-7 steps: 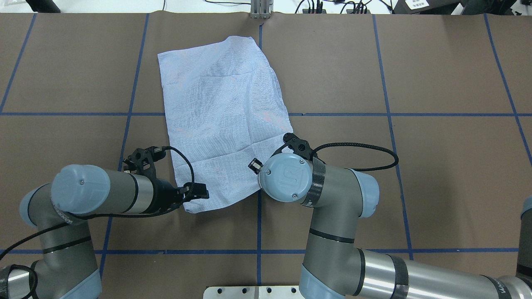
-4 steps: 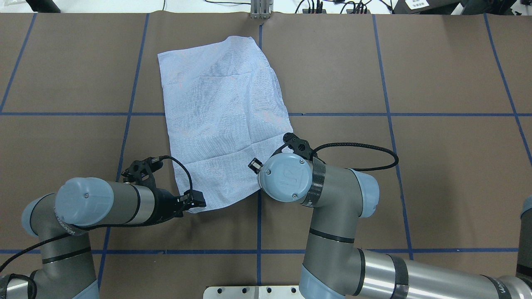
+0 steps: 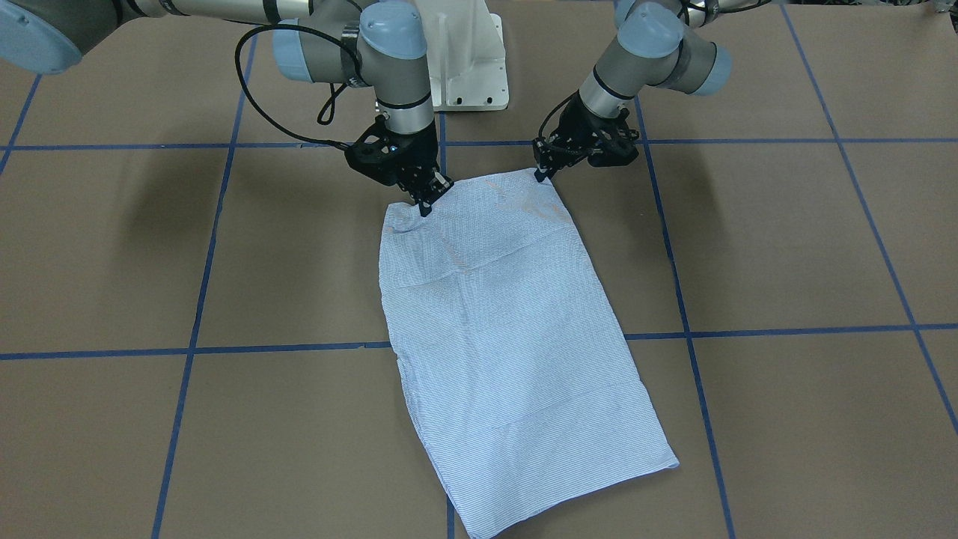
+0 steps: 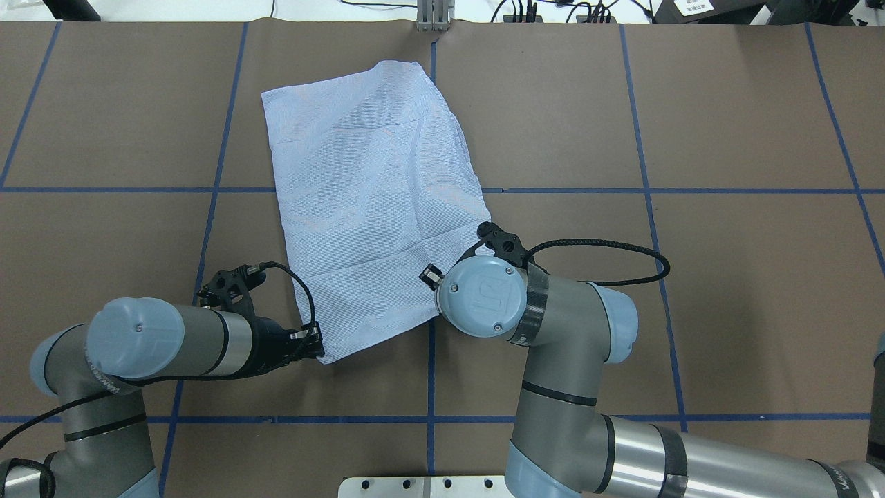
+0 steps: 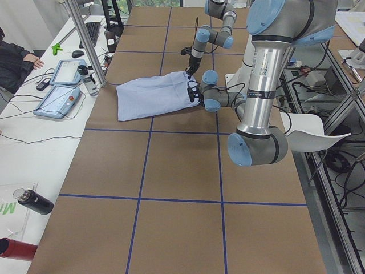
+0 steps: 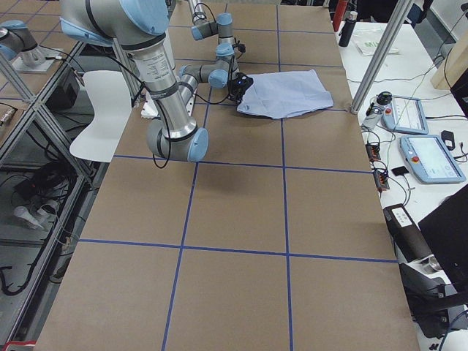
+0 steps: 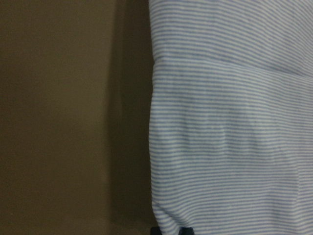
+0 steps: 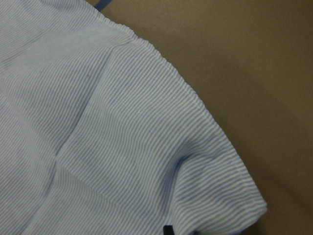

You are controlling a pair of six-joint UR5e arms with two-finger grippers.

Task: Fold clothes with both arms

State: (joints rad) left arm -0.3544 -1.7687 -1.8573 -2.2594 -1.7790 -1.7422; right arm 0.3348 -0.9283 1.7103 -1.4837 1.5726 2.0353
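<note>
The overhead camera sat above and behind the white pedestal (image 3: 471,67), looking forward and down on the brown table (image 4: 691,311). The front-facing one faced it from across the table, looking steeply down. Two side cameras stood farther off, one at each table end, looking along its length. Each wrist camera hung very close over cloth. All six views shared the striped shirt (image 4: 373,194).

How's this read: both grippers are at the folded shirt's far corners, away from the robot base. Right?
No: the left gripper and right gripper are at the shirt's near corners, toward the robot base. Exterior front-facing view shows it.
</note>
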